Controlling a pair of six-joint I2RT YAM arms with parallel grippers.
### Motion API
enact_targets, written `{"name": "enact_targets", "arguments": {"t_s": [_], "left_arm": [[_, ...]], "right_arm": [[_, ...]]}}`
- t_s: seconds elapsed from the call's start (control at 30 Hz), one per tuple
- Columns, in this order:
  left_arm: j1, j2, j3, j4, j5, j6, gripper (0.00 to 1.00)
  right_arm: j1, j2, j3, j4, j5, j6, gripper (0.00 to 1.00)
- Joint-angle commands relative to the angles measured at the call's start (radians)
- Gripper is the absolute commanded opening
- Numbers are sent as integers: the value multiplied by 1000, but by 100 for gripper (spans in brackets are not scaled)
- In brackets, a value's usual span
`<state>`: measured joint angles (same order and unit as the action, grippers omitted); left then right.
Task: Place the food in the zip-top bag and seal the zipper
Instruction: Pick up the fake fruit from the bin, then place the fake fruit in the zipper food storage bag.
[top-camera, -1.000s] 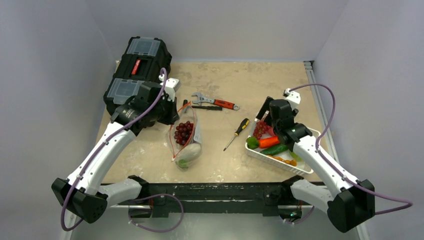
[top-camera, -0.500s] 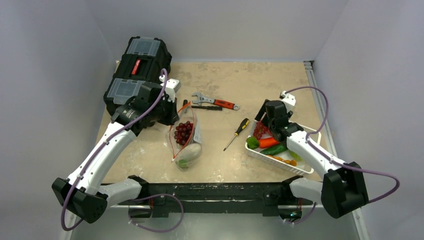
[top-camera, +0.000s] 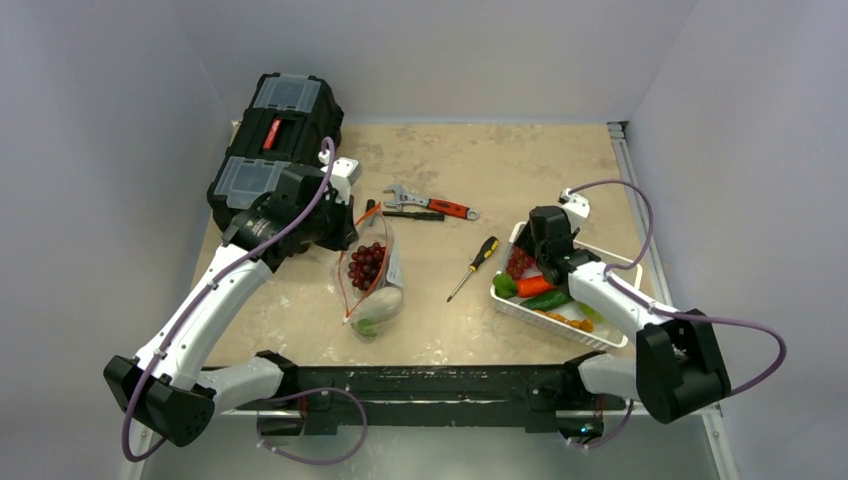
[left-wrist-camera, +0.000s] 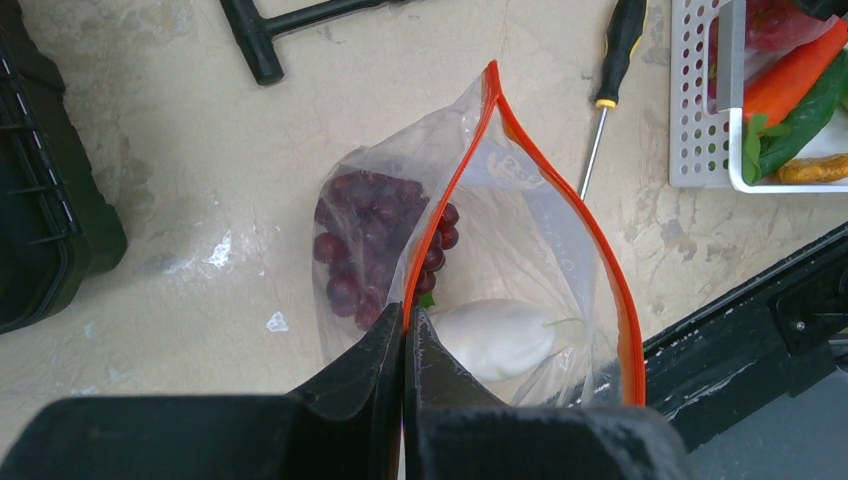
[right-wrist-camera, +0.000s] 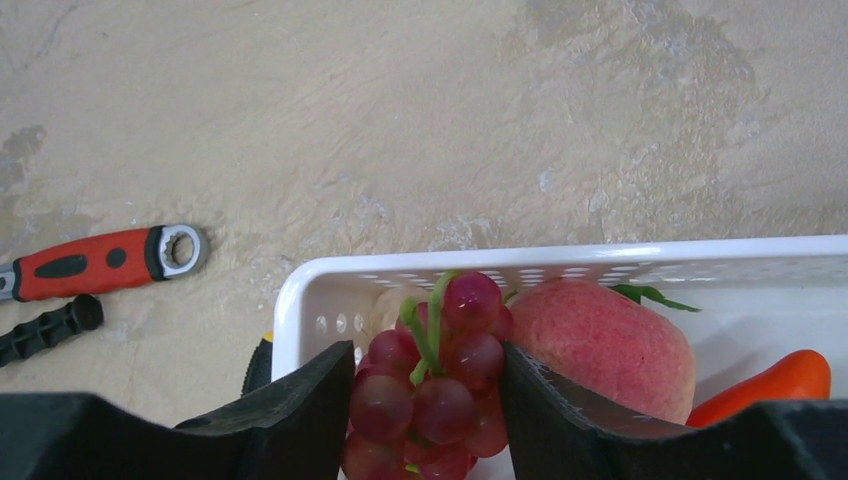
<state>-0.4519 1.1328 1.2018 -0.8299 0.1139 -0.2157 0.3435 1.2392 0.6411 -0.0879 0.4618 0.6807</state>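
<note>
The clear zip-top bag (top-camera: 375, 285) lies left of centre with its mouth open. My left gripper (left-wrist-camera: 405, 320) is shut on its orange-red zipper (left-wrist-camera: 455, 190). Dark red grapes (left-wrist-camera: 365, 240) and a white radish (left-wrist-camera: 495, 338) lie inside the bag. My right gripper (right-wrist-camera: 428, 375) is down in the white basket (right-wrist-camera: 600, 255), and its fingers press both sides of a second bunch of grapes (right-wrist-camera: 440, 380). A red peach-like fruit (right-wrist-camera: 605, 345), an orange carrot (top-camera: 538, 285) and a green cucumber (top-camera: 548, 299) lie in the basket. The slider is at the front end of the zipper.
A red-handled wrench (top-camera: 440, 206) and a black T-handled tool (top-camera: 410, 215) lie behind the bag. A screwdriver (top-camera: 475, 265) lies between the bag and the basket. A black toolbox (top-camera: 275, 140) stands at the back left, next to my left arm.
My right arm has lowered and drawn in, bringing its gripper down over the grapes in the basket. The left arm and the bag have not moved.
</note>
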Motion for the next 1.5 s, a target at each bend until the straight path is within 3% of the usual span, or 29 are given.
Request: {"name": "enact_targets", "arguments": {"t_s": [0.0, 0.27, 0.47, 0.83, 1.03, 1.23, 1.47], "left_arm": [[5, -21, 1, 28, -15, 24, 0], [5, -17, 2, 27, -14, 25, 0], [5, -15, 0, 28, -3, 22, 0], [6, -19, 2, 25, -6, 24, 0], [5, -18, 2, 26, -4, 24, 0], [5, -16, 1, 27, -8, 24, 0], [6, -12, 2, 27, -3, 24, 0]], "right_arm": [[-8, 7, -14, 42, 26, 20, 49], [-8, -45, 1, 5, 17, -11, 22], [-9, -173, 17, -49, -26, -45, 0], [-8, -378, 110, -114, -111, -139, 0], [-8, -417, 154, -65, -346, -153, 0], [17, -398, 162, 111, -660, -111, 0], [237, -298, 227, 275, -846, -94, 0]]}}
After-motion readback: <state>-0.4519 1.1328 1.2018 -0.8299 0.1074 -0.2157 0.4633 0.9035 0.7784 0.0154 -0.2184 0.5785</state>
